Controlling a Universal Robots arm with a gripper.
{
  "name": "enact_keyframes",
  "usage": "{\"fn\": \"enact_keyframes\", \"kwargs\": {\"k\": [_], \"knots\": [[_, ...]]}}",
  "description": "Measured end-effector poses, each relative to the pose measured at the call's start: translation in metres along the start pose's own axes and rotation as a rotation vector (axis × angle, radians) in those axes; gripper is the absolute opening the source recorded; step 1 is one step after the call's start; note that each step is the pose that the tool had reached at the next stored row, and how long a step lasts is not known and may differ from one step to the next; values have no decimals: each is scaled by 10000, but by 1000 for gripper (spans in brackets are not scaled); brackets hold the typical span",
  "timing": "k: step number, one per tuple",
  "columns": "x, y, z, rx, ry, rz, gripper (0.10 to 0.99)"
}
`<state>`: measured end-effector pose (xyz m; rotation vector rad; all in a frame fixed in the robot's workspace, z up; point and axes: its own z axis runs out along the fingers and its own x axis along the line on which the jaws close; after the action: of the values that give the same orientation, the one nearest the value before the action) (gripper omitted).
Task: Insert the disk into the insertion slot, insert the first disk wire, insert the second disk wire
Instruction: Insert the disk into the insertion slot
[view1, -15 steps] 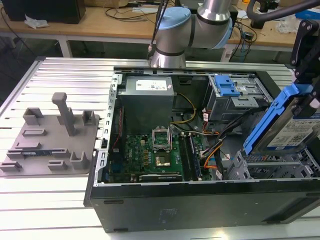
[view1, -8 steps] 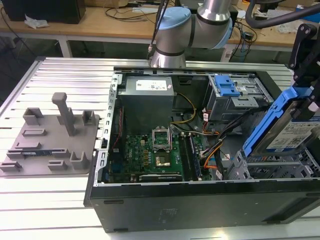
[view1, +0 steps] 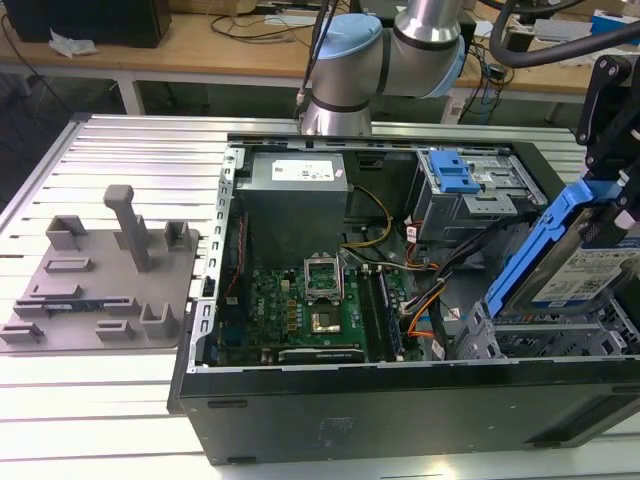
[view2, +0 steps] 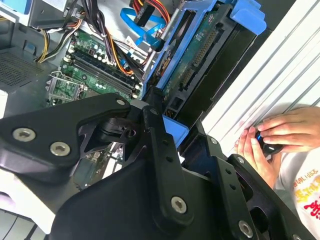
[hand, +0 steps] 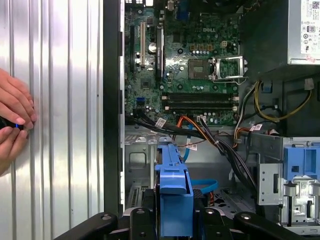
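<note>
In the exterior view we find the gripper (view1: 618, 205) at about three o'clock, against the exterior view's right edge, its black fingers clamped on the disk (view1: 592, 278) by the bright blue carrier. The disk hangs tilted with its white label towards us, its lower end over the insertion slot (view1: 560, 338) at about four o'clock and not yet seated in it (whether the two touch we cannot tell). The open computer case (view1: 400, 410) lies on the slotted table (view1: 100, 420). The motherboard (view1: 310, 310) sits near the centre, the power supply (view1: 295, 195) at its twelve o'clock and the grey cage (view1: 455, 185) with a blue latch at about one o'clock. A grey fixture plate (view1: 100, 280) rests at nine o'clock, beside the case and apart from it, and the arm (view1: 380, 60) reaches in from twelve o'clock. In the second wrist view the gripper (view2: 167, 125) closes its dark linkages around the blue frame, and the disk (view2: 197, 50) shows its green circuit-board underside, with the motherboard (view2: 85, 75) beyond it. A person's hands (view2: 280, 132) rest on the table beside the case, pinching a small dark object. In the first wrist view the gripper (hand: 174, 222) grips the disk (hand: 174, 185) edge-on, and orange and blue wires (hand: 192, 127) run between it and the motherboard (hand: 190, 65), while the hands (hand: 12, 125) lie outside the case wall.
</note>
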<state>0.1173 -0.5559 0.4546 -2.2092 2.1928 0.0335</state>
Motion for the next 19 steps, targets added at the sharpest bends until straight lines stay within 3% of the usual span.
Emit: {"fn": "enact_keyframes", "kwargs": {"k": [6, 19], "knots": [[13, -1, 41, 1, -1, 15, 365], [24, -4, 226, 0, -1, 21, 365]]}}
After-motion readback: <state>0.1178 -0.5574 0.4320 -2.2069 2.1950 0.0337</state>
